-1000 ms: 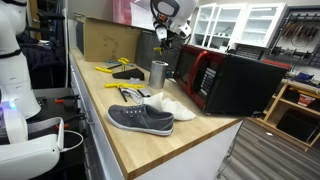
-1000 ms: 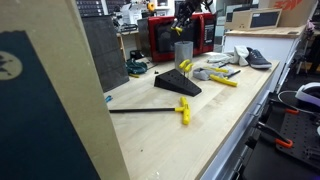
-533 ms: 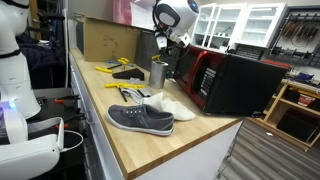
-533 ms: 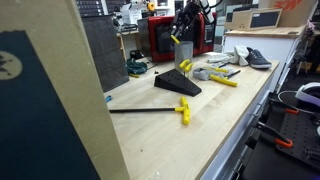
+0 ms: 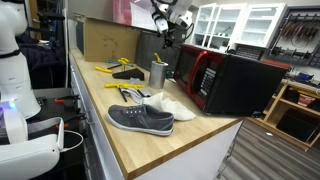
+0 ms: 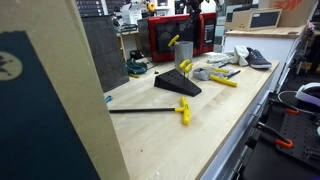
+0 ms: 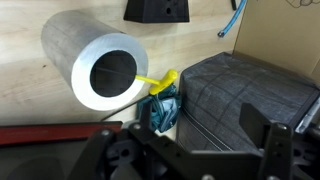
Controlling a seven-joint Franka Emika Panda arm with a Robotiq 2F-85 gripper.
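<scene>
A metal cup [image 7: 100, 65] stands on the wooden bench, seen from above in the wrist view. A yellow-handled tool [image 7: 158, 80] leans in it, its handle over the rim. Both exterior views show the cup [image 5: 158, 73] [image 6: 183, 53] with the yellow handle [image 6: 174, 42] sticking up. My gripper [image 7: 197, 145] is open and empty, hanging above the cup and clear of the tool. In the exterior views the gripper [image 5: 168, 24] [image 6: 191, 7] sits well above the cup rim.
A red and black microwave [image 5: 225, 80] stands close beside the cup. A grey shoe [image 5: 140, 118] and a white cloth [image 5: 172, 105] lie nearer the bench front. Yellow tools [image 5: 120, 68], a cardboard box [image 5: 105, 40], a black wedge [image 6: 177, 84] and a yellow-handled hex key [image 6: 183, 108] are also there.
The gripper came down to the cup with the yellow-handled tool, let go of it and rose. The jaws went from closed to open; the tool now rests in the cup.
</scene>
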